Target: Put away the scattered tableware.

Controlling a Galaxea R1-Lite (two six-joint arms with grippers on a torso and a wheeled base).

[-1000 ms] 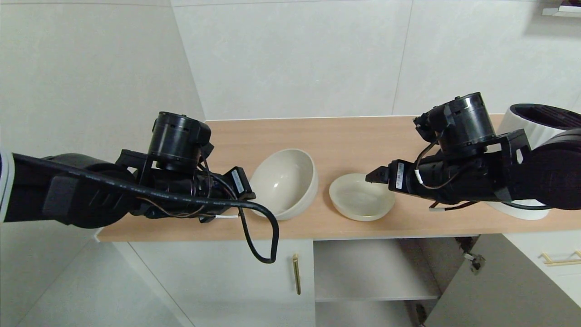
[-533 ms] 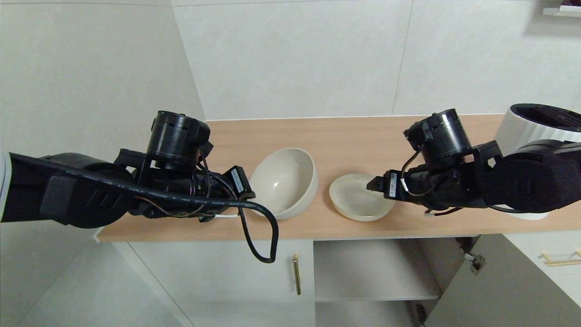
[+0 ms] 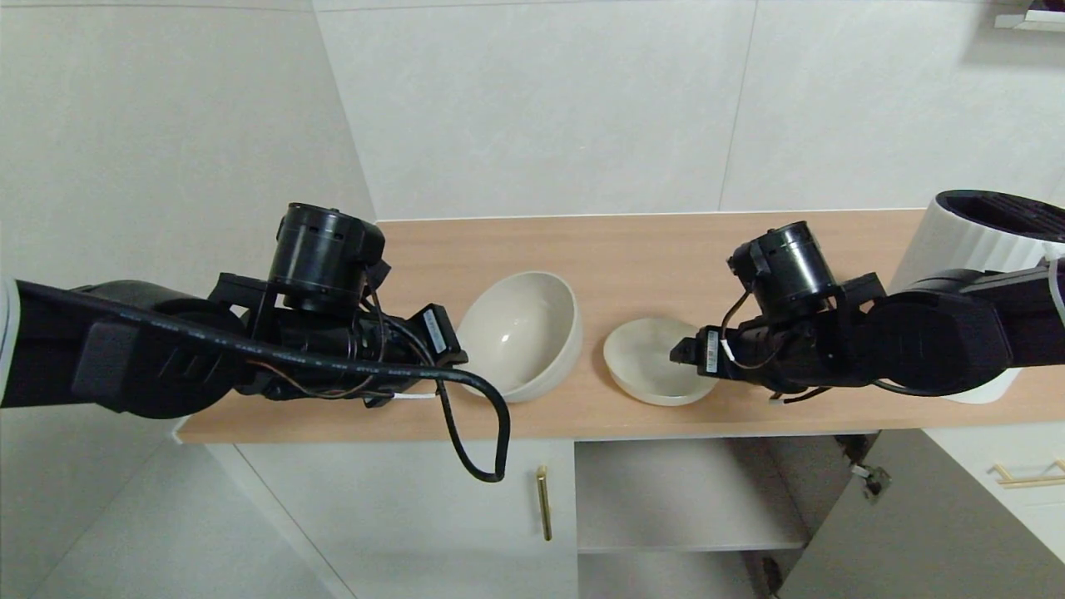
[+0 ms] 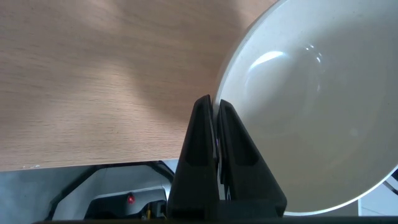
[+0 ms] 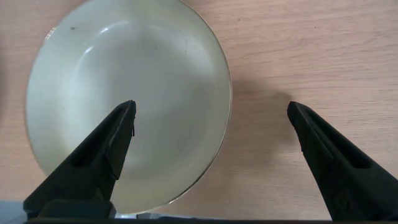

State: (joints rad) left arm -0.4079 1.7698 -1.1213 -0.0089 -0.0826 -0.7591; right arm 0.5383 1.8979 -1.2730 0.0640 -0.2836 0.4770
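A large cream bowl (image 3: 520, 333) sits tilted on the wooden counter (image 3: 649, 258), with its opening facing up and left. My left gripper (image 3: 456, 358) is shut on its near rim; in the left wrist view the two fingers (image 4: 214, 124) are pressed together at the edge of the large bowl (image 4: 311, 118). To its right, a small shallow pale bowl (image 3: 649, 358) rests flat near the counter's front edge. My right gripper (image 3: 686, 349) is open, low over this small bowl (image 5: 143, 74). It straddles the rim (image 5: 211, 130), one finger over the inside and one over the bare wood.
A tall white cylindrical appliance (image 3: 973, 241) stands at the counter's right end, behind my right arm. Below the counter a cabinet stands open with a shelf (image 3: 674, 545) inside, its door (image 3: 874, 524) swung out to the right. A gold handle (image 3: 542, 502) marks the closed door. Tiled walls close in the back and left.
My right arm has come down and to the left, bringing its open gripper over the small bowl's right rim. The left arm and the large bowl have stayed put.
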